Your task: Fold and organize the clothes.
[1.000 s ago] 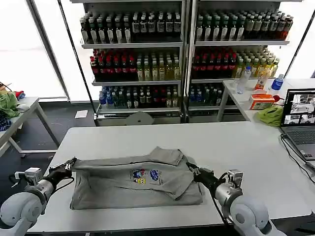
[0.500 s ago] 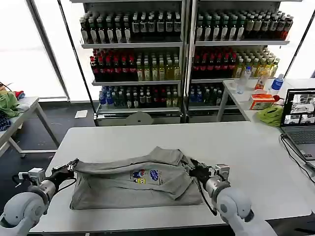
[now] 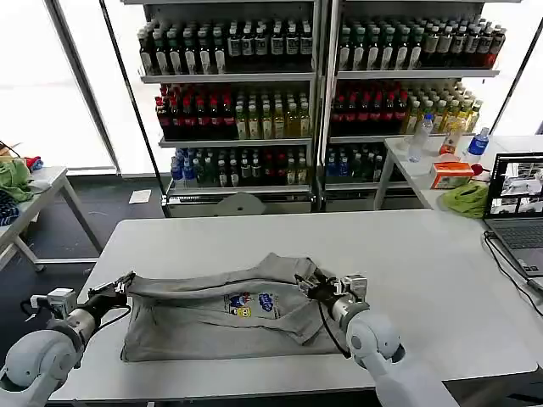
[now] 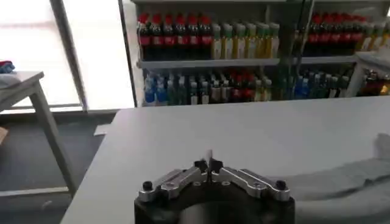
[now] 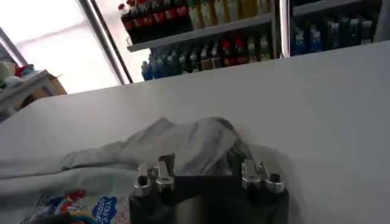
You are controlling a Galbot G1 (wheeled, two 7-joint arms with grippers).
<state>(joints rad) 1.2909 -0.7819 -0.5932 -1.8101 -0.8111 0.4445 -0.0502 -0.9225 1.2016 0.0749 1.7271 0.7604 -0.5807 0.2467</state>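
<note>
A light grey shirt (image 3: pixel 233 309) lies spread across the near half of the white bench (image 3: pixel 399 254), its small coloured chest print facing up near the middle. The cloth is partly folded, with a bunched ridge along its far edge and a flap doubled over on the robot's right side.

The left claw (image 3: pixel 120 284) sits at the shirt's far left corner, low over the bench, and its tips are pressed together; in the left wrist view the left claw (image 4: pixel 209 165) has its fingers meeting at the tips, though I cannot tell whether cloth is caught between them. The right claw (image 3: pixel 310 287) is over the shirt's right part, just beside the raised fold, with grey cloth gathered at its tip. In the right wrist view the right claw (image 5: pixel 204 173) has its fingers spread apart, with the rumpled shirt (image 5: pixel 183 143) lying right in front of them.

Behind the bench stand shelves of bottles (image 3: pixel 254 93).
</note>
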